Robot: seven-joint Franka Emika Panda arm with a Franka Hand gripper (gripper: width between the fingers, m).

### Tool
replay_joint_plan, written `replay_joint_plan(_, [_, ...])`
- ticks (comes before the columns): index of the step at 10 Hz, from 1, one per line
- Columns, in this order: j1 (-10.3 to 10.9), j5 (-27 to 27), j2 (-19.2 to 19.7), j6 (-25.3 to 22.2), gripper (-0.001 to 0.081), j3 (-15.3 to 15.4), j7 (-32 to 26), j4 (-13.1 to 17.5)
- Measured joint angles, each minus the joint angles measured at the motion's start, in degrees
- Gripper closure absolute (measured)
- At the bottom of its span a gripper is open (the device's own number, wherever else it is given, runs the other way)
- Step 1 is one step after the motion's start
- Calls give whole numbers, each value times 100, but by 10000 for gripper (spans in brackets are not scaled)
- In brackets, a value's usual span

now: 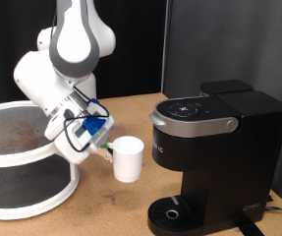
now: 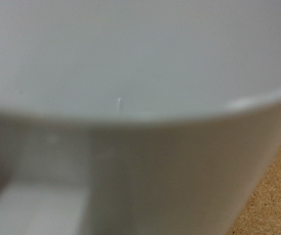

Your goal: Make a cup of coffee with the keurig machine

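The white cup [image 1: 128, 158] hangs above the cork-topped table, just left of the keurig machine [image 1: 214, 147] in the exterior view. My gripper [image 1: 105, 147] is at the cup's left side, and the cup is lifted at its fingers, tilted slightly. The black keurig machine has a silver-grey handle, a button panel on top and a round drip base [image 1: 170, 211] at the exterior view's bottom. In the wrist view the cup [image 2: 130, 98] fills nearly the whole picture, blurred and very close; the fingertips do not show there.
A round white two-tier stand with a dark grey mesh top [image 1: 18, 147] sits at the exterior view's left. The white robot arm [image 1: 67, 59] rises behind it. The cork table surface [image 1: 111, 211] shows between the stand and the machine.
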Motion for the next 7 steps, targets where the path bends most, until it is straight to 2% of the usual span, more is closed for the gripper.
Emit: replay_joint_plan(7, [41, 1402, 1084, 30, 743, 334, -981, 670])
